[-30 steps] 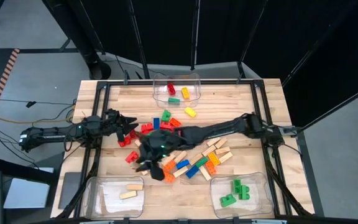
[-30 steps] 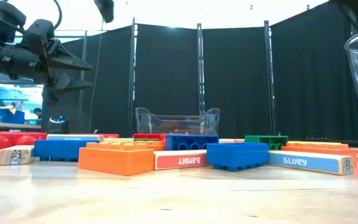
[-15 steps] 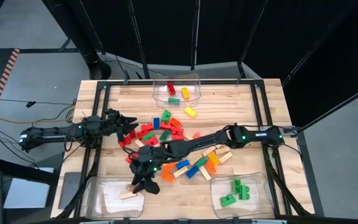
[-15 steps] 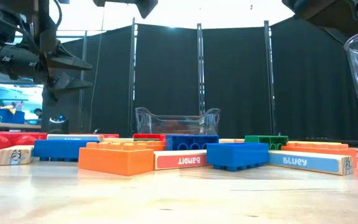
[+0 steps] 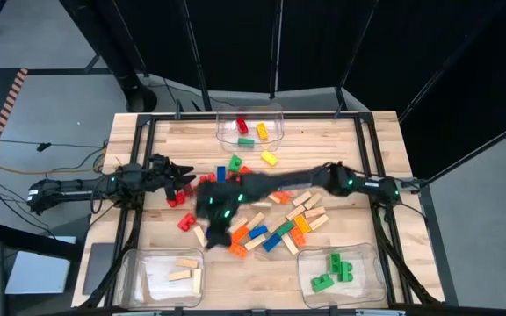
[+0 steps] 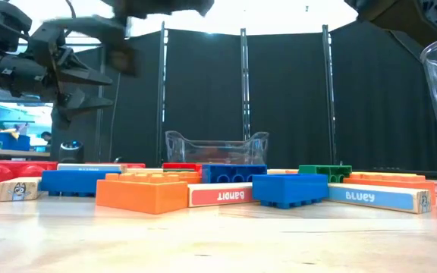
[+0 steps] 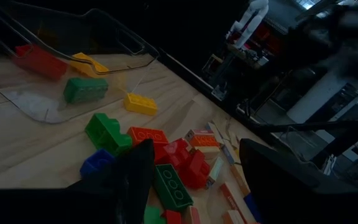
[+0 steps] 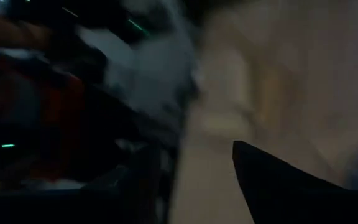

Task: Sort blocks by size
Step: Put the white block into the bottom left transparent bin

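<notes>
Wooden table carries the blocks, most of them in a loose heap at its middle: red, orange, blue, green and yellow bricks mixed with pale wooden bars. Some blocks lie in three clear bins: red, green and yellow bricks in the far bin, tan bars in the near left bin, green bricks in the near right bin. The right gripper is stretched across the table above the left part of the heap, and it is blurred, so I cannot tell how its fingers stand or if they hold something. The left gripper hangs at the left edge of the heap with fingers spread apart and nothing between them.
</notes>
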Controlling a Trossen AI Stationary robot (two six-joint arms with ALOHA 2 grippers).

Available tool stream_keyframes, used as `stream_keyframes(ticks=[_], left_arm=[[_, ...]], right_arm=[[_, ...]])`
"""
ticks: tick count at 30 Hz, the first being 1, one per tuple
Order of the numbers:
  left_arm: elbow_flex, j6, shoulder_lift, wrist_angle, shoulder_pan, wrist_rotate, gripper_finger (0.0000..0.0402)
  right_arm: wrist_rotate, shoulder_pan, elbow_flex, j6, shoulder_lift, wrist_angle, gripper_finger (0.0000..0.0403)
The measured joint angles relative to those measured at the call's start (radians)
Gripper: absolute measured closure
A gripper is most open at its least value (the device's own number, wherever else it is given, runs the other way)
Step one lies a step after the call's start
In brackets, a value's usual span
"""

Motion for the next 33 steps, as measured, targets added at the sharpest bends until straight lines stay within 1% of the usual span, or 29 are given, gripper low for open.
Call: stream_keyframes(ticks=[2, 4, 5, 6, 7, 8, 9, 13, 15, 17, 21, 25, 29, 31, 33], left_arm=[[0.0, 0.0, 0.0, 0.0, 0.0, 0.002, 0.0156], [0.0, 0.0, 0.0, 0.0, 0.0, 0.002, 0.0156], [0.0, 0.0, 0.0, 0.0, 0.0, 0.002, 0.0156], [0.0, 0.0, 0.0, 0.0, 0.0, 0.003, 0.0156], [0.0, 0.0, 0.0, 0.0, 0.0, 0.003, 0.0156], [0.0, 0.0, 0.0, 0.0, 0.0, 0.004, 0.0156], [0.0, 0.0, 0.0, 0.0, 0.0, 0.005, 0.0156], [0.0, 0.0, 0.0, 0.0, 0.0, 0.006, 0.0156], [0.0, 0.0, 0.0, 0.0, 0.0, 0.006, 0.0156], [0.0, 0.0, 0.0, 0.0, 0.0, 0.007, 0.0156], [0.0, 0.001, 0.0, 0.0, 0.0, 0.007, 0.0156], [0.0, 0.002, 0.0, 0.0, 0.0, 0.007, 0.0156], [0.0, 0.003, 0.0, 0.0, 0.0, 0.007, 0.0156], [0.0, 0.003, 0.0, 0.0, 0.0, 0.007, 0.0156], [0.0, 0.007, 0.0, 0.0, 0.0, 0.007, 0.0156]], right_arm=[[0.08, -0.026, 0.0, -0.109, -0.052, -0.26, 0.0202], [0.255, -0.038, 0.001, -0.228, -0.103, -0.508, 0.0207], [0.369, -0.039, -0.002, -0.281, -0.126, -0.61, 0.0209], [0.484, -0.04, -0.013, -0.324, -0.148, -0.682, 0.021], [0.569, -0.04, -0.028, -0.358, -0.169, -0.724, 0.021], [0.622, -0.041, -0.049, -0.388, -0.187, -0.737, 0.0211], [0.646, -0.043, -0.071, -0.41, -0.201, -0.728, 0.0211], [0.648, -0.06, -0.19, -0.442, -0.222, -0.67, 0.0211], [0.624, -0.074, -0.26, -0.446, -0.221, -0.64, 0.021], [0.598, -0.089, -0.338, -0.447, -0.221, -0.585, 0.0208], [0.601, -0.112, -0.477, -0.436, -0.22, -0.478, 0.0211], [0.545, -0.125, -0.573, -0.404, -0.22, -0.376, 0.0211], [0.545, -0.123, -0.644, -0.39, -0.22, -0.279, 0.0213], [0.567, -0.119, -0.673, -0.368, -0.22, -0.24, 0.0224], [0.587, -0.117, -0.698, -0.344, -0.226, -0.205, 0.0254]])
